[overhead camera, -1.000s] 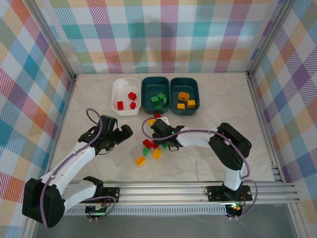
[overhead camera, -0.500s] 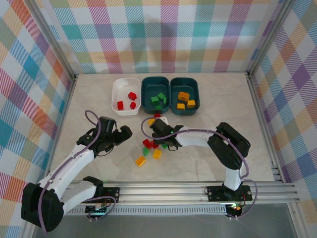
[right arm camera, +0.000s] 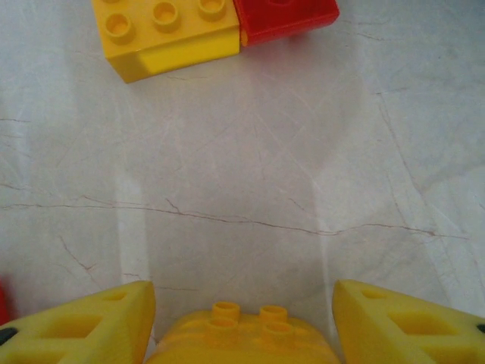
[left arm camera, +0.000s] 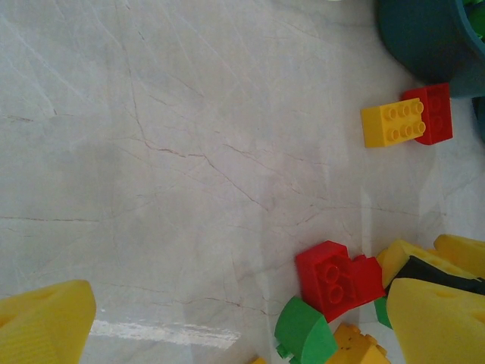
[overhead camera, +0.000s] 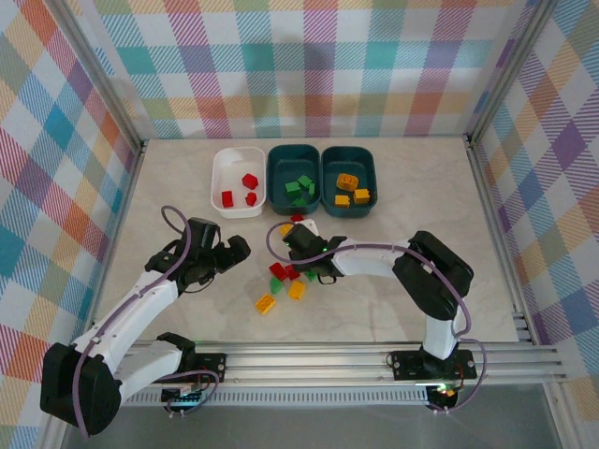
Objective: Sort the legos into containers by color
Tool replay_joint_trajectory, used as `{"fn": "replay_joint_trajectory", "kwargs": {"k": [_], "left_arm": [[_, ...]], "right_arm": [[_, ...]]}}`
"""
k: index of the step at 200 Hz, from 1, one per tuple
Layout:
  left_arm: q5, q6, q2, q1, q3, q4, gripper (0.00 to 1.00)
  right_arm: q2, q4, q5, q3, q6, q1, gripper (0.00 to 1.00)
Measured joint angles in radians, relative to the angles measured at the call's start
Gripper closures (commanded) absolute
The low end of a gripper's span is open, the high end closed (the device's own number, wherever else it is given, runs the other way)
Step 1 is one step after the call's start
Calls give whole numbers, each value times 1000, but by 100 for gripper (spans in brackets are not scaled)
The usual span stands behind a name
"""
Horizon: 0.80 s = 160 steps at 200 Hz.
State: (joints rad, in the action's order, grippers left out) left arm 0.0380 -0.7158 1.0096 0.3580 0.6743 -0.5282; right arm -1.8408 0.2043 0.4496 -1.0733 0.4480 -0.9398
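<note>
Three containers line the far side in the overhead view: white tub [overhead camera: 216, 178] with reds, middle teal tub [overhead camera: 271, 173] with greens, right teal tub [overhead camera: 373, 178] with orange-yellows. Loose legos [overhead camera: 281, 276] cluster between the arms. Right arm lies low across the table, elbow bent, right gripper [overhead camera: 298, 241] at the pile's far edge. Left arm reaches in diagonally, left gripper [overhead camera: 234, 251] just beside the pile. Risk, as I judge it: two wrists this near one heap could clash or scatter bricks

Left wrist view: left gripper [left arm camera: 242, 303] gapes wide and empty, bare table between its fingers; red brick [left arm camera: 337, 277] and green brick [left arm camera: 303, 334] lie near one finger

Right wrist view: right gripper [right arm camera: 242, 292] is spread around an orange brick [right arm camera: 242, 337], fingers [right arm camera: 83, 326] flanking both sides; clamped or merely straddling, cannot tell. A loose hold would drop it short of its tub. Ahead, a yellow-and-red pair [right arm camera: 174, 34] sits touching: grabbing one may drag the other into the wrong colour
</note>
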Motion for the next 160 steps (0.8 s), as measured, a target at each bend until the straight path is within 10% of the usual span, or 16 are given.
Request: {"fn": "replay_joint_trajectory", "kwargs": {"k": [103, 160], "left_arm": [[74, 2, -22, 5, -82, 9, 2], [102, 13, 37, 109, -80, 37, 2]], "right_arm": [[68, 27, -21, -209, -57, 282, 41], [-138, 92, -96, -478, -72, 500, 33]]}}
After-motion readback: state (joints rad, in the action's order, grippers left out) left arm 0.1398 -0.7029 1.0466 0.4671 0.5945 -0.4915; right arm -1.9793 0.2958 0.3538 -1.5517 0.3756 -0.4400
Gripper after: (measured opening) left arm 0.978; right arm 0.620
